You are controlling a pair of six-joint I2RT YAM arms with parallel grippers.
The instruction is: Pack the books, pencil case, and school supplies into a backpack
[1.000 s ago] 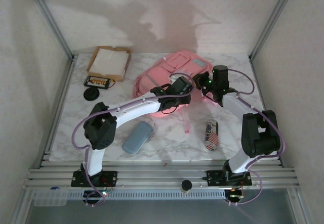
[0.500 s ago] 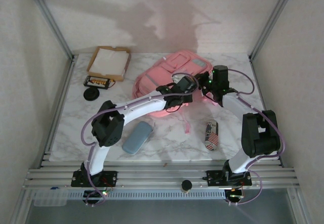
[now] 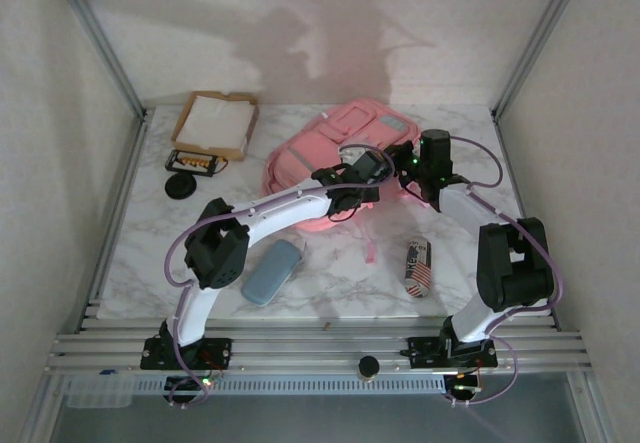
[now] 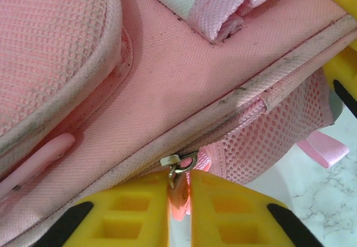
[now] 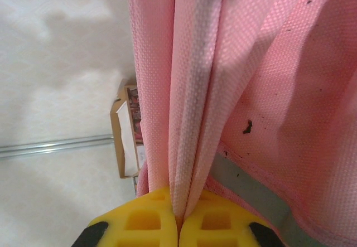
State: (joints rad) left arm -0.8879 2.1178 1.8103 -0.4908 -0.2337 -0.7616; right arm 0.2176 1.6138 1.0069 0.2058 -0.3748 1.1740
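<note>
Looking from above, you have the pink backpack (image 3: 320, 148) at the back of the marble table (image 3: 140, 243), with bare marble to its left and around the blue-grey pencil case (image 3: 271, 270) near the front edge. Your left hand (image 4: 179, 188) pinches the metal-and-pink zipper pull (image 4: 178, 164), with woven cloth above and mesh beside it. Your right hand (image 5: 178, 216) is pressed together on a fold of backpack fabric; its wrist view also catches the cardboard tray (image 5: 118, 135).

1. Backpack (image 4: 184, 74): pink woven cloth, matt, with open mesh panels and grubby seams.
2. Zip puller (image 4: 177, 162): bare metal, slightly shiny.
3. Left tool (image 4: 179, 185): yellow plastic, smooth and matt.
4. Worktop (image 3: 340, 273): marble-patterned, smooth, perhaps faintly glossy.
5. Tray (image 3: 205, 150): brown matt cardboard, holding a white paper sheet (image 3: 220, 118).
</note>
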